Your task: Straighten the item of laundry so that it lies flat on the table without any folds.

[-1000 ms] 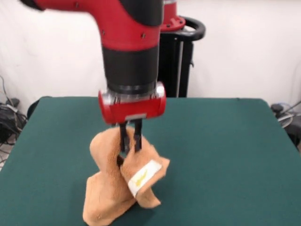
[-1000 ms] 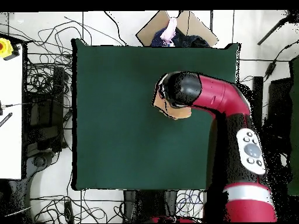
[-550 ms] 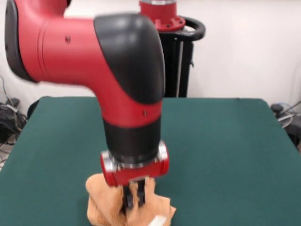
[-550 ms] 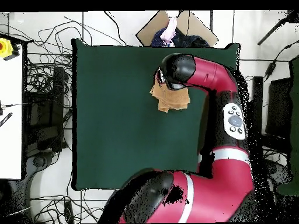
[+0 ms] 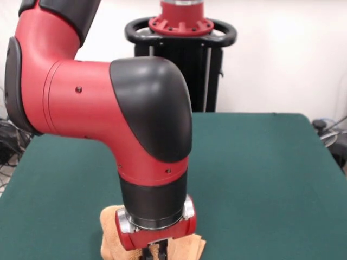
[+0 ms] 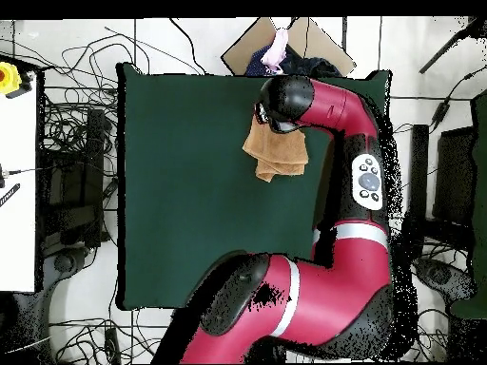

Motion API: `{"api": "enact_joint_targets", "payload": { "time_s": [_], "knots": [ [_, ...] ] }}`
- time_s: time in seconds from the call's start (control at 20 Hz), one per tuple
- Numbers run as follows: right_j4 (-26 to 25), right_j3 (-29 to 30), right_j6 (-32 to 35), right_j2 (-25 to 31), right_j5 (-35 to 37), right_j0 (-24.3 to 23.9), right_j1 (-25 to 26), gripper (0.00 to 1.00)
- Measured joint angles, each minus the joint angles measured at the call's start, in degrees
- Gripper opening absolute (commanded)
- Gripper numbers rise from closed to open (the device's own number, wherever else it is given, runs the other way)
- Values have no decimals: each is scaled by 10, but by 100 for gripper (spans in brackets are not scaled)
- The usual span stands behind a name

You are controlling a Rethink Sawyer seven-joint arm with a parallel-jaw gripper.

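One towel bunched on the table near its pedestal-far edge | long axis runs from that edge toward the pedestal | gripper over its far end, grip state unclear

The towel lies bunched on the table, close to the edge away from the robot's base. The arm's wrist stands directly over the towel's end nearest that edge, and the gripper reaches down onto the cloth.
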Motion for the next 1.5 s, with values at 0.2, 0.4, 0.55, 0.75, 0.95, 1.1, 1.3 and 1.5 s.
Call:
{"api": "enact_joint_targets", "payload": {
  "time_s": [0.2, 0.4, 0.55, 0.75, 0.95, 1.1, 1.3, 1.5],
  "knots": [
    [0, 2, 0, -7, 0, 0, 1, 0],
    [0, 13, 0, -20, 0, 0, -6, 0],
    [0, 32, 0, -32, 0, 0, -18, 0],
    [-1, 60, 0, -37, -7, 0, -33, 0],
    [-2, 99, 0, -37, -47, 0, -50, 0],
    [-10, 127, 0, -37, -99, 0, -61, 0],
    [-30, 158, 0, -37, -170, 0, -71, 0],
    [-43, 177, 0, -41, -210, 3, -73, 0]
  ]
}}
